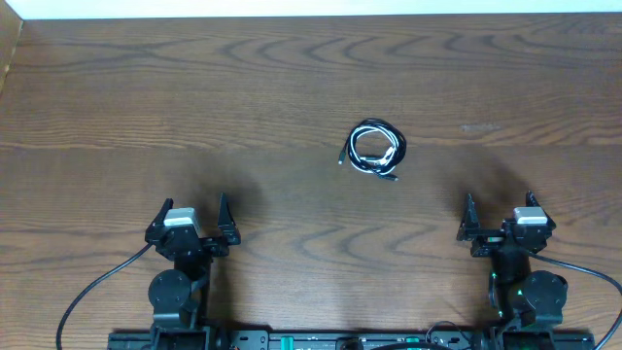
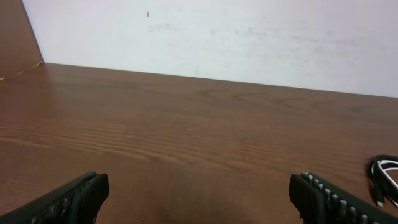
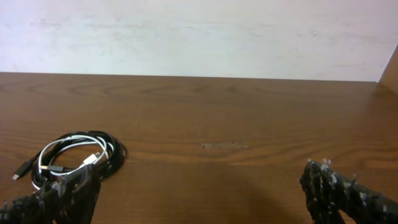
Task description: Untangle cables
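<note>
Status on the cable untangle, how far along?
Nothing done: the black and white cables lie coiled together in one bundle. Nothing in hand: left arm and right arm sit apart from it, jaws open, empty. All untangling is left.

cables (image 1: 375, 151) | black and white | coiled together | flat on table

Soft, even indoor light from above; the wooden table (image 1: 292, 87) is moderately bright with a mild sheen and no harsh glare; overhead, two faint, diffuse shadows smudge the wood low left and low right; the white wall (image 2: 249, 43) is bright; wrist views are slightly soft, the cables (image 3: 74, 158) readable.
</note>
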Controlling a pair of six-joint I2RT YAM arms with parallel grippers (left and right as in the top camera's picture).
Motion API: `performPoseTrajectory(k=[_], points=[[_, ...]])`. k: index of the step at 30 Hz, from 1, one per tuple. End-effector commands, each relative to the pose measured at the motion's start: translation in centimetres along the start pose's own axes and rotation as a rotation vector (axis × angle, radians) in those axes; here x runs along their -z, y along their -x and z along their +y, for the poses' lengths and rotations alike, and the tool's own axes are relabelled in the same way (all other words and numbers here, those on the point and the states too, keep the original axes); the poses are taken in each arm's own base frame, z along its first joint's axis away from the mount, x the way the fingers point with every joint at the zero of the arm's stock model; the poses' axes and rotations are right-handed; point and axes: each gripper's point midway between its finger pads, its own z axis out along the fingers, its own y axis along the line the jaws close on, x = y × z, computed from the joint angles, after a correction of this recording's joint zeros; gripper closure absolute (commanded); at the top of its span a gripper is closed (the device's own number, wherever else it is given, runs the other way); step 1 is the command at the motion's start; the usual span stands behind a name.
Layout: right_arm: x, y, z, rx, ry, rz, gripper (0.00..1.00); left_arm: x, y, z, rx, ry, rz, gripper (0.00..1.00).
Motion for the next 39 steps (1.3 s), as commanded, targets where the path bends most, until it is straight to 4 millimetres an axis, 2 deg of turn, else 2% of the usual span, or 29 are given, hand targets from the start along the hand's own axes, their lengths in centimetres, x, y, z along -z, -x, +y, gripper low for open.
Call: performPoseTrajectory(k=[1,39], points=[[0.0,-0.1,0.0,-0.017,-0.002,-0.002,0.01,-0.22,-1.85,0.57,-0.012,0.027,0.046,0.02],[0.0,-0.1,0.0,-0.017,-0.002,-0.002,0.01,-0.23,-1.85,0.46,0.003,0.02,0.046,0.02]])
